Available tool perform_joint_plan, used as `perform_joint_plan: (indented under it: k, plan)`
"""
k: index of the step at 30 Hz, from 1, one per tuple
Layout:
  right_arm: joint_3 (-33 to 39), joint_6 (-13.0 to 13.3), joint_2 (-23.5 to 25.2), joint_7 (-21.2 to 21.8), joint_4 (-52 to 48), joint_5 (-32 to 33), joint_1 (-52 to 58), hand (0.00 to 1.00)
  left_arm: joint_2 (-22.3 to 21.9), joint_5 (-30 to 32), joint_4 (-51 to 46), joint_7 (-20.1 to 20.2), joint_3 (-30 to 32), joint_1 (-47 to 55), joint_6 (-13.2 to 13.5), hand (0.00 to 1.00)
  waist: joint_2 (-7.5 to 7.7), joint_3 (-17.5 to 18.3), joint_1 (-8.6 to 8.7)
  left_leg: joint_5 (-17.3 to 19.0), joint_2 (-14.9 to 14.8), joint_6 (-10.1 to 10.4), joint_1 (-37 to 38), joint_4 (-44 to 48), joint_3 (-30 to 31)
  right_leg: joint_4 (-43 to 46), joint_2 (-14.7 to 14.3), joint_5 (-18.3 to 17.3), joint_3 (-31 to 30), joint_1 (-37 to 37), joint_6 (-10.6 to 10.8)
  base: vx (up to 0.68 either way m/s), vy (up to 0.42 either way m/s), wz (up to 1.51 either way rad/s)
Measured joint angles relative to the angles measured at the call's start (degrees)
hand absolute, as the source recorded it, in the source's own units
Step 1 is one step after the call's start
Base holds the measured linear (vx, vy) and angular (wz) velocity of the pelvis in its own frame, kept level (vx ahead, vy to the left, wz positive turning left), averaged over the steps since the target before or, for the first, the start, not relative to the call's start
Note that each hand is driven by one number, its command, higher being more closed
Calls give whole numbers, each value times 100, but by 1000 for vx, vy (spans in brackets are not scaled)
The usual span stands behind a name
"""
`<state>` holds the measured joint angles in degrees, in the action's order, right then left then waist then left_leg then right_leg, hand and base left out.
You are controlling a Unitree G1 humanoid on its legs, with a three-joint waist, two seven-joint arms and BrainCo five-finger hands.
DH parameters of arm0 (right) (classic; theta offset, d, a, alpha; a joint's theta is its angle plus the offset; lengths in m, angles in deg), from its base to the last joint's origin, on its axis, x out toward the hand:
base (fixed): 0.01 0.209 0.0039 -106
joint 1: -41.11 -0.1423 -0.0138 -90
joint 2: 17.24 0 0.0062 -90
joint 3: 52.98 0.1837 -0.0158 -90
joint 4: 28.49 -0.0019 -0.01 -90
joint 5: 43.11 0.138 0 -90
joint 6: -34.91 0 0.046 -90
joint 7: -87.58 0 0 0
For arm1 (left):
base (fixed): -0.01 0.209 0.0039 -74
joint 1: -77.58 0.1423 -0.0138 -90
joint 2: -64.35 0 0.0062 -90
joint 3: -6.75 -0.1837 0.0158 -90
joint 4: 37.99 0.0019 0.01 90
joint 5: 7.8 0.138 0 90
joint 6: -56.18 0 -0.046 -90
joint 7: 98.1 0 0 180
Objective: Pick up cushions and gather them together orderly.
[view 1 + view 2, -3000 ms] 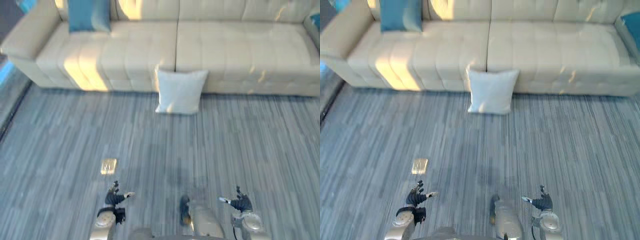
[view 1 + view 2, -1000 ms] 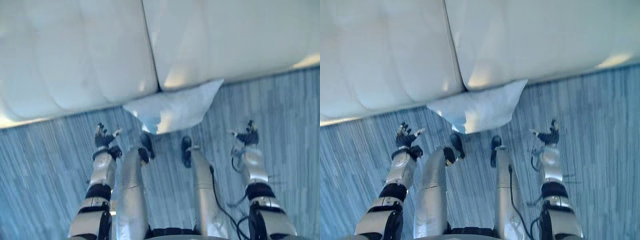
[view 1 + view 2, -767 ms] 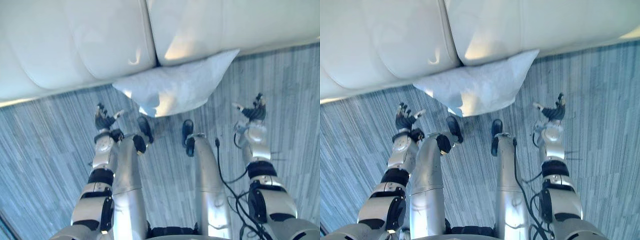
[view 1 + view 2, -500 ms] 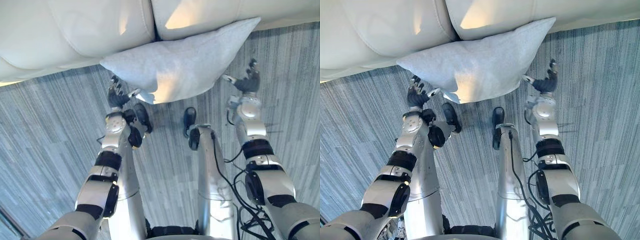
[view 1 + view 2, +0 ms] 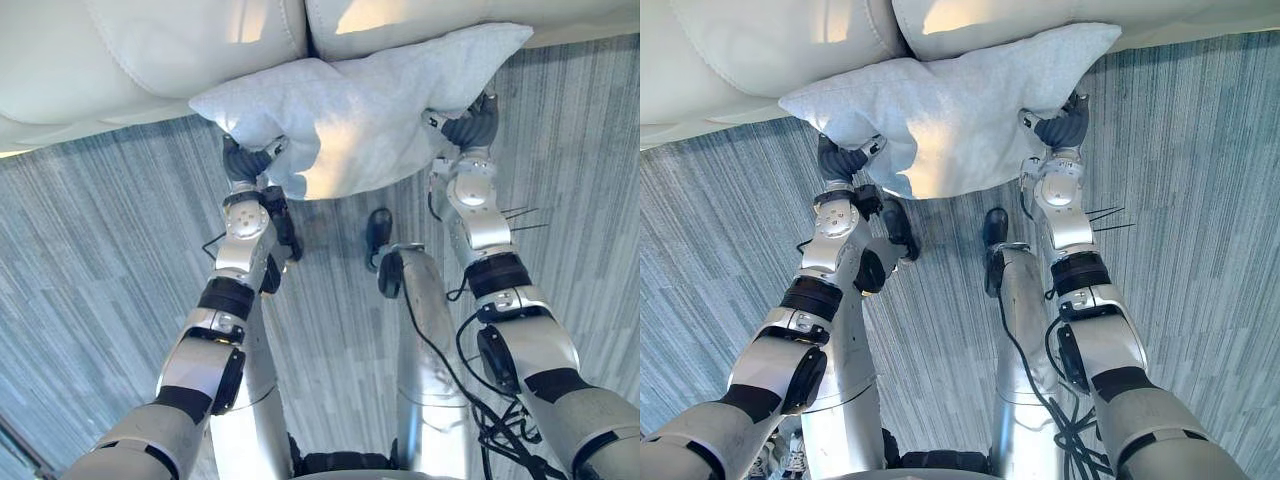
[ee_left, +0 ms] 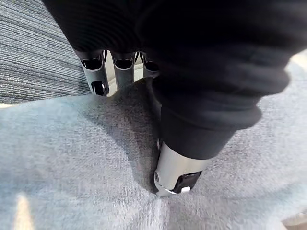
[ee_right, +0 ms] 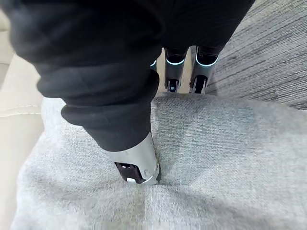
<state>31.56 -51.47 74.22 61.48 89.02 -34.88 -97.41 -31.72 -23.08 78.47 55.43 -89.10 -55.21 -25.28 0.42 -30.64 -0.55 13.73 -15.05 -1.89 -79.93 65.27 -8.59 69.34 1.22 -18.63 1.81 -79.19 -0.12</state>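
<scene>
A pale grey cushion (image 5: 360, 100) leans against the front of the cream sofa (image 5: 150, 50), its lower edge near the carpet. My left hand (image 5: 245, 160) grips the cushion's left edge, and my right hand (image 5: 470, 128) grips its right edge. In the left wrist view the thumb (image 6: 175, 167) presses into the cushion fabric (image 6: 62, 158) while the fingers (image 6: 98, 74) wrap behind the edge. The right wrist view shows the same pinch: the thumb (image 7: 139, 163) is on the cloth (image 7: 216, 158) and the fingers (image 7: 172, 72) are curled behind it.
The sofa's seat front runs across the far side, with a seam between two seat pads (image 5: 305, 30) just above the cushion. Grey striped carpet (image 5: 90, 300) spreads to both sides.
Both hands have moved inward from beside the cushion onto its two edges, and their fingers have curled round the fabric. The cushion's edges are now bunched in the grips.
</scene>
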Motion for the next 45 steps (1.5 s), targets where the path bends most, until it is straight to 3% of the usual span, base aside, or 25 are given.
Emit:
perform_joint_plan:
  k: [3,8,10,12,15,17,22,25,27,30,32,33,35,36,37,38,40,41,43,44,45]
  plan:
    - [-7,29,55,33,-665,-170,381,100,5,134,-493,-3,-22,318,14,100,-1,1,-5,-40,17,134,501,-363,-7,-334,-6,37,66,502,-83,-75,-50,6]
    - [-11,286,351,171,-1818,-213,1544,100,-104,268,-1363,2,-153,1306,94,100,1,37,-16,-212,118,334,2169,-1483,-146,-1328,92,134,247,2149,-159,26,-73,15]
    - [-32,443,557,341,-2363,-213,2582,100,-263,435,-1851,16,-374,2245,206,100,3,757,-38,-322,194,415,2710,-1984,-156,-1824,106,170,342,2733,-224,203,-38,19]
    - [-37,522,570,455,-2751,-227,3200,100,-340,538,-2059,46,-506,2655,318,100,1,793,-42,-404,255,382,3514,-2386,-173,-2241,161,171,466,3590,-223,267,-10,23]
    - [-38,612,567,596,-3264,-431,4200,100,-412,659,-2233,281,-669,3315,350,100,0,1187,-32,-480,469,391,4477,-3094,-180,-2900,288,158,635,4630,-193,252,14,36]
    - [-56,651,577,759,-3712,-533,4967,100,-412,703,-2411,492,-773,3915,386,100,-1,1476,-18,-570,558,324,5187,-3596,-351,-3435,381,154,797,5435,-115,290,39,41]
    - [-179,726,735,1051,-3768,-875,5506,100,-405,706,-2420,771,-785,4822,472,100,-28,2038,-21,-805,831,276,6084,-4622,-452,-4489,450,381,908,6394,103,209,44,17]
    - [-225,724,719,1251,-3567,-873,5462,100,-397,702,-2417,789,-759,5156,481,100,-42,2083,-36,-925,893,225,6564,-5099,-590,-5149,382,699,825,6898,191,142,76,-18]
    - [-237,723,706,1281,-3222,-875,5302,100,-389,710,-2402,878,-757,5326,462,100,-41,2088,-29,-877,951,167,6985,-5299,-748,-4845,426,814,591,6974,359,138,134,-37]
    - [-236,723,591,1309,-2911,-885,5265,100,-349,780,-2235,978,-762,5295,411,100,-29,2084,74,-658,1097,79,7481,-5353,-697,-3317,626,933,473,6625,492,77,128,-2]
    - [-234,723,537,1362,-2832,-887,5260,100,-270,878,-2232,989,-754,5284,389,100,1,2061,147,-474,1215,-45,7710,-5487,-567,-2360,709,1138,301,6174,389,63,98,14]
    - [-245,722,517,1399,-2789,-887,5285,100,-211,925,-2234,986,-752,5281,376,100,-2,2074,265,-417,1223,-56,7783,-5516,-508,-2304,634,724,171,5994,331,103,66,20]
    - [-250,722,489,1420,-2783,-884,5285,100,-137,940,-2234,978,-750,5209,372,100,-9,2071,288,-352,1219,-35,7804,-5546,-460,-3090,498,617,87,5684,283,118,5,19]
    - [-240,721,477,1428,-2762,-882,5286,100,-107,953,-2231,979,-753,5160,367,100,-12,2068,320,-342,1226,-16,7838,-5613,-399,-3992,413,834,69,5592,333,244,-79,56]
    - [-233,717,446,1490,-2740,-872,5356,100,-9,969,-2225,995,-792,5153,349,100,143,2115,434,-288,1405,163,8021,-5683,-232,-5620,379,1719,-130,5765,325,516,-236,94]
    - [-200,712,333,1498,-2736,-871,5467,100,-81,969,-2106,1000,-918,5143,304,100,16,2151,510,-151,1392,308,8129,-5556,3,-5423,399,2294,-175,5832,171,456,-215,85]
    - [-64,697,192,1510,-2737,-878,5534,100,-161,993,-2107,1040,-1056,5167,305,100,-238,2267,458,-130,1181,425,8067,-5467,76,-5231,269,2013,-6,5769,66,403,-159,35]
    - [-30,688,183,1516,-2736,-879,5529,100,-184,997,-2105,1064,-1054,5143,305,100,-255,2270,474,-156,1126,469,7973,-5297,86,-5214,245,1922,43,5781,36,406,-162,34]
    - [52,649,188,1515,-2756,-879,5575,100,-262,1002,-2105,1147,-1076,5121,299,100,-265,2207,491,-178,765,609,7308,-3619,62,-5392,124,1818,254,6169,-87,304,-151,31]
    - [65,613,169,1510,-2883,-877,5674,100,-305,996,-2105,1164,-1076,5190,296,100,-273,2188,432,-242,468,783,7005,-2575,-88,-5519,31,1782,317,6504,-155,347,-119,-6]
    - [80,601,174,1504,-3141,-873,5814,100,-372,972,-2113,1195,-1072,5258,300,100,-273,2204,318,-214,254,728,6860,-2129,-378,-5645,-4,1731,304,6748,-220,325,-89,-19]
